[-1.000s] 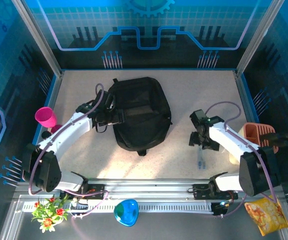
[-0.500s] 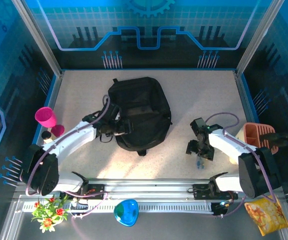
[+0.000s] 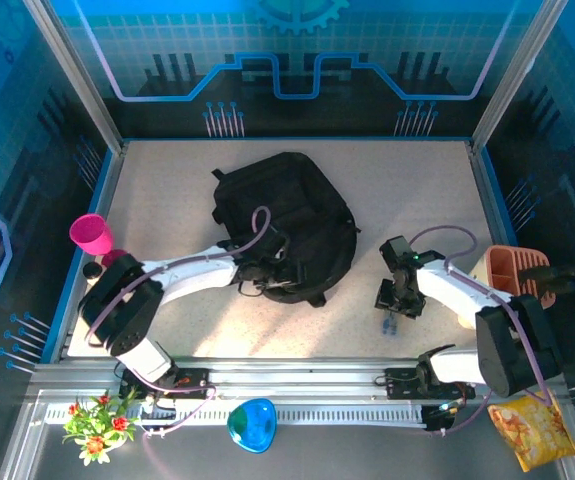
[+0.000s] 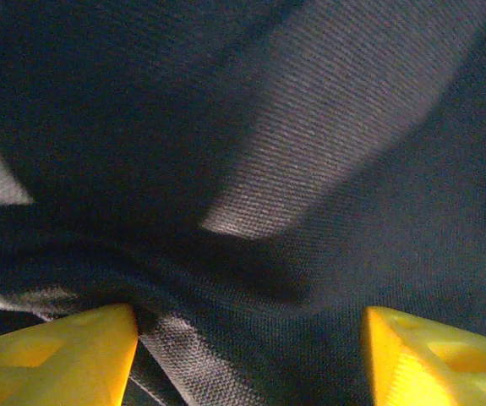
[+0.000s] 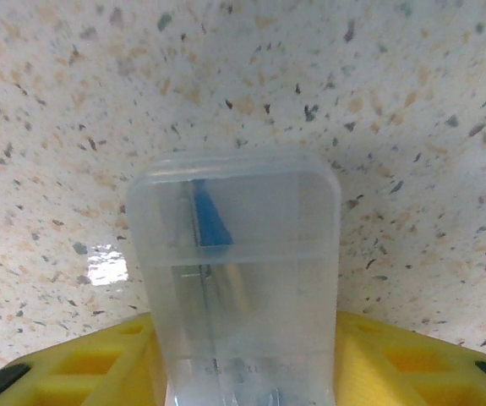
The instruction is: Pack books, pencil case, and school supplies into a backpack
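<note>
At the near edge of the backpack point(image 3: 287, 215) is now my left pincer point(image 3: 270, 278); it has come over from the bag's left side, and the bag has shifted a little to the right. Its fingers point(image 4: 57, 355) stand wide, with only black fabric between them. Right of the backpack, well apart from it, my right pincer point(image 5: 243, 364) has narrowed onto the clear case point(image 5: 234, 254) lying on the tabletop point(image 5: 395, 101). I judge it is the pencil case, ready for lifting toward the bag.

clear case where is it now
The clear case lies right of the backpack in the top view, on the table between the right gripper's fingers.
</note>
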`<state>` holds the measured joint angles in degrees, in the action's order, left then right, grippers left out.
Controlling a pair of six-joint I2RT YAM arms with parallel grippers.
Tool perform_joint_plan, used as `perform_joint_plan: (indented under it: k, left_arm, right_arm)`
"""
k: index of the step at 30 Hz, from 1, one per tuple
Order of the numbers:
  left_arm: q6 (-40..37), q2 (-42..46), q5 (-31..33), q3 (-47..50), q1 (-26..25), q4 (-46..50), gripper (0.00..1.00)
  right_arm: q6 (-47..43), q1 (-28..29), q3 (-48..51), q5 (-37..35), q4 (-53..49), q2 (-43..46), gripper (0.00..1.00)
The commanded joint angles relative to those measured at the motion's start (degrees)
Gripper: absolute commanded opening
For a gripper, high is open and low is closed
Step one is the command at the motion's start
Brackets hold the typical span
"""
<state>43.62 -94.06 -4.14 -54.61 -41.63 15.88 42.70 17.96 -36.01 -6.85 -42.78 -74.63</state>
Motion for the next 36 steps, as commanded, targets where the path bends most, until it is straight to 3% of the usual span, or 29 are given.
perform_joint_plan:
  k: [1,7,18,26,36]
  left_arm:
    - [1.19,-2.44,-2.24,-4.58,-1.78,-1.62,0.70]
    - [-2.16,2.00,-0.57,-7.86,-0.39,3.44,0.75]
    - [-1.76,7.88,-15.35,-9.87,11.30,-3.62,0.77]
    - [1.37,3.96,-19.47,-18.68,13.84,-6.47,0.82]
    - [2.53,-2.78,-21.97,-25.45,13.94,-2.30,0.62]
  right_arm:
    - [0.92,-0.14,-0.69,-2.68,0.81,3.57,0.48]
    - [-4.93,-1.01,-7.06,-1.15,3.06,7.63,0.47]
    - [-19.23,1.35,-25.47,15.76,9.63,-1.40,0.46]
    - [-26.00,5.14,-26.54,25.68,22.70,-8.47,0.46]
    - [-27.97,5.86,-26.40,31.55,30.28,-13.58,0.46]
